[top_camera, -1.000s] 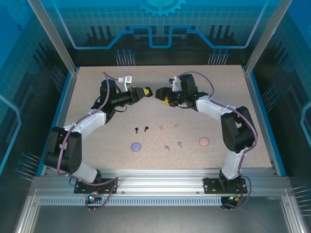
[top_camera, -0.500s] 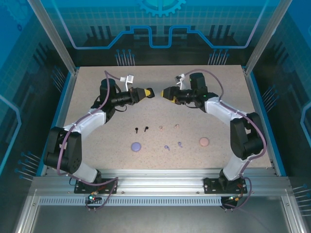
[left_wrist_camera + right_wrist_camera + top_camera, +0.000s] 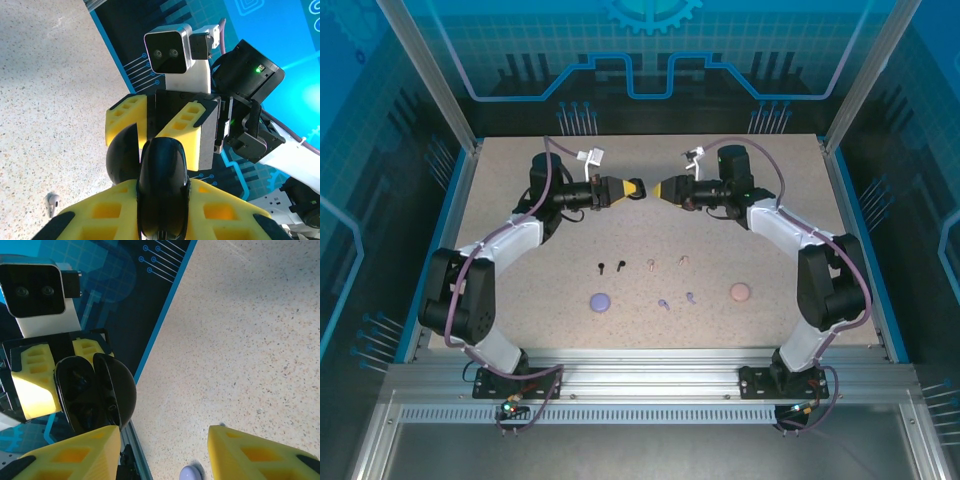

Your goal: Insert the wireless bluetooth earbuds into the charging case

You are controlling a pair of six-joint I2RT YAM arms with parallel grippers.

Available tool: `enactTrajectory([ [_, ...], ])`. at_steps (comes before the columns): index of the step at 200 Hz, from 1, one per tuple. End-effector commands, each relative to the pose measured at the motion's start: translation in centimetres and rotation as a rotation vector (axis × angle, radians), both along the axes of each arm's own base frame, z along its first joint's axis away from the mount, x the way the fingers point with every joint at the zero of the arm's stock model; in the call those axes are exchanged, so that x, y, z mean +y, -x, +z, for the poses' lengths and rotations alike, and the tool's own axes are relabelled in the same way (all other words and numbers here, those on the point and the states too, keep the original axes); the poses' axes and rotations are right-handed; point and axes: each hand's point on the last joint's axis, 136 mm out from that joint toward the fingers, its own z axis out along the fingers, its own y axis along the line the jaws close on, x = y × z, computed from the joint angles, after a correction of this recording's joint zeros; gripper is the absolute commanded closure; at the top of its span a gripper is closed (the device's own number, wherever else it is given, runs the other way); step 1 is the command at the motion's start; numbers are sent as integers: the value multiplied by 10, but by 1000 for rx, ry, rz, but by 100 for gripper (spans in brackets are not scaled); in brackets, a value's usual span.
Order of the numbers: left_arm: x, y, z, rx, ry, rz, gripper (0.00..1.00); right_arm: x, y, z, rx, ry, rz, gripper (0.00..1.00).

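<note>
The left hand point(image 3: 636, 187) is clenched on the glossy black round charging case point(image 3: 95, 390), lid gaping, raised above the speckled table point(image 3: 720, 255), apparently so the released right hand point(image 3: 658, 189) facing it can take the case. The six tiny stemmed earbuds point(image 3: 651, 264), black, beige and lilac, lie loose on the table, none inserted.

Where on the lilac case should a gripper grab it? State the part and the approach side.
Take the lilac case across its round rim, straight down from above. It lies flat on the table as a low disc with bare surface around it, so the jaws can drop on opposite sides; a sideways approach would probably just push it.
</note>
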Motion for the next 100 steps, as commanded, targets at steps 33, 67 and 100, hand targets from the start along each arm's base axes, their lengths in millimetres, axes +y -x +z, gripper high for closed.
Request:
enactTrajectory([
  [33,-10,4,14,-39,12,-53,100,19,0,27,-64,-21,43,53],
  [67,-11,6,15,-41,8,-54,100,27,-2,24,-51,-12,50,57],
  [100,-10,5,16,-48,4,-46,100,26,1,14,-34,1,44,62],
])
